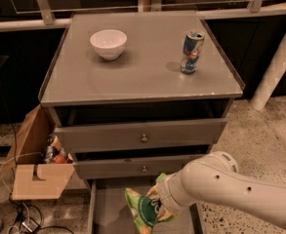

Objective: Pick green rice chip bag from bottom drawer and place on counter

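Drawers number three in the grey cabinet: two upper ones (108,136), each with one small round knob, stand slightly pulled out, and the bottom drawer (108,213) is drawn out furthest. One green rice chip bag (140,212) stands tilted over that bottom drawer's flat grey floor, crumpled against the single gripper (157,206), which is closed on the bag's right side at the end of one white arm (230,189) reaching in from the right. The bag shows a dark round logo, but its lettering is unreadable. On the worktop (147,77) are one white bowl (108,43) at the back left and one blue-and-silver can (192,51) at the right, well apart, the can's print illegible. One open cardboard box (35,179) sits on the floor left of the cabinet.
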`<state>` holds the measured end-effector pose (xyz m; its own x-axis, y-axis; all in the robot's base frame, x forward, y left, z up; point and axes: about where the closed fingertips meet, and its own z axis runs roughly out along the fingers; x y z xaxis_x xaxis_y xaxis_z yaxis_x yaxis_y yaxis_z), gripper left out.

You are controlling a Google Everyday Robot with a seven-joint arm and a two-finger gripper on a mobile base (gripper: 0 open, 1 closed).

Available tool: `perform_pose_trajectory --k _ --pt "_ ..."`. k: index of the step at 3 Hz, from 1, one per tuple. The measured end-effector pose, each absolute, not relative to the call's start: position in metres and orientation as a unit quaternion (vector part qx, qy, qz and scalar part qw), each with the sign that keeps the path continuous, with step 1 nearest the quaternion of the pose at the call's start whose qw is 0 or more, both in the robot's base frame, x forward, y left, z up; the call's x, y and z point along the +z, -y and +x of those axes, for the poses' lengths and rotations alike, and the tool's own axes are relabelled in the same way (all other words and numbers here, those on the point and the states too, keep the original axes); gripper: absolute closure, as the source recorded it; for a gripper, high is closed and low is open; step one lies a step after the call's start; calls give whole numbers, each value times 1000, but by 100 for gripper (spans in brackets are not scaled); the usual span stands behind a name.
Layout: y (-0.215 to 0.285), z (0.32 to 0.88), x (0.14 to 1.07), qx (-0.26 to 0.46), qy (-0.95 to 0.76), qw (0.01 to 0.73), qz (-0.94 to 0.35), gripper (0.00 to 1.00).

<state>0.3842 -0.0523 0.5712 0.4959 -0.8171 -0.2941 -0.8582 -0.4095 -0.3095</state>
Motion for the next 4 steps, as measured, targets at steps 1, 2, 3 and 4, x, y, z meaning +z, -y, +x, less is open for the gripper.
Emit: perform_pose_trajectory --k 1,2,3,4 --pt "50 381 573 44 -473 219 -853 100" --pt "43 389 592 41 -465 237 -852 100" --pt "28 398 625 27 -443 249 -861 100" --pt "13 407 654 12 -420 254 -871 100"
